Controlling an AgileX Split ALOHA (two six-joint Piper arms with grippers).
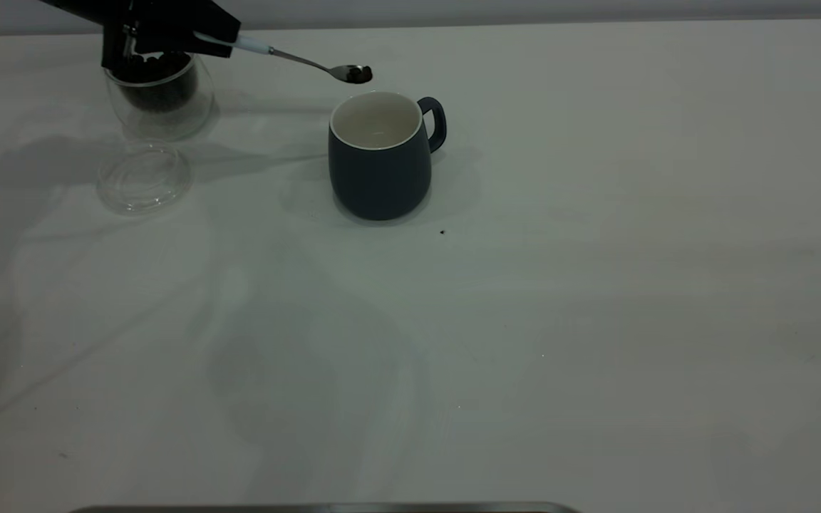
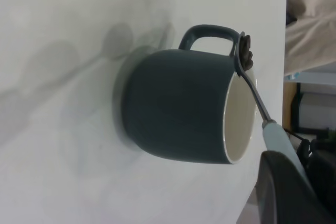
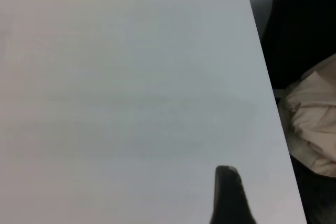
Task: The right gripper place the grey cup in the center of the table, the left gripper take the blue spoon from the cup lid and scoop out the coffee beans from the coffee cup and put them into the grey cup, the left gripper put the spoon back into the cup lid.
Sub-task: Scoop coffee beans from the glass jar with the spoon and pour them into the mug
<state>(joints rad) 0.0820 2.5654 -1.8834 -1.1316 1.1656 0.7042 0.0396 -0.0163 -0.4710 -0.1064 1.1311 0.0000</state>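
Nearly There: Beans Hovering at the Mug's Rim

The left claw (image 1: 200,35) is pinching the blue spoon (image 1: 289,57) by its handle, keeping it level so the coffee beans (image 1: 360,71) stay put. The grey cup (image 1: 380,157) is sitting on the surface (image 1: 596,320) just below the spoon's bowl, well out from the claw.
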